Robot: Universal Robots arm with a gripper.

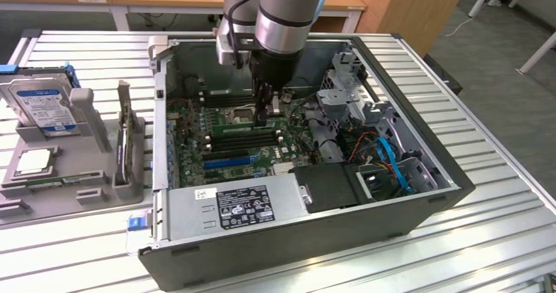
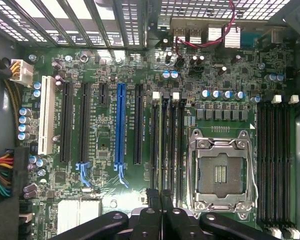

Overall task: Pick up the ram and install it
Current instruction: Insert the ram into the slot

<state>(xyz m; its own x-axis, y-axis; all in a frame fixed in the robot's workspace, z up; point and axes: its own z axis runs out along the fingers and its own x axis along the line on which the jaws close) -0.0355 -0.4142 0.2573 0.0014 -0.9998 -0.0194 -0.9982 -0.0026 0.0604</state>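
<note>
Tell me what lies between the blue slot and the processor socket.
In the wrist view, a black slot and a bank of memory slots lie between the blue slot and the socket.

Worktop (image 1: 486,195) carries computer case (image 1: 287,247), open side up, with parts tray (image 1: 17,208) just beside it at exterior view's left. In tray: hard drive (image 1: 39,104) at far end, processor chip (image 1: 33,161) nearer camera. Inside case: motherboard (image 1: 221,146) on floor, power supply (image 1: 239,205) along near wall, cables (image 1: 391,163) at exterior view's right. Arm's gripper (image 1: 267,111) inside case, above motherboard, over memory slots (image 2: 167,145) lying between expansion slots (image 2: 120,125) and processor socket (image 2: 220,170) (second slot bank (image 2: 275,160) beyond socket).
</note>
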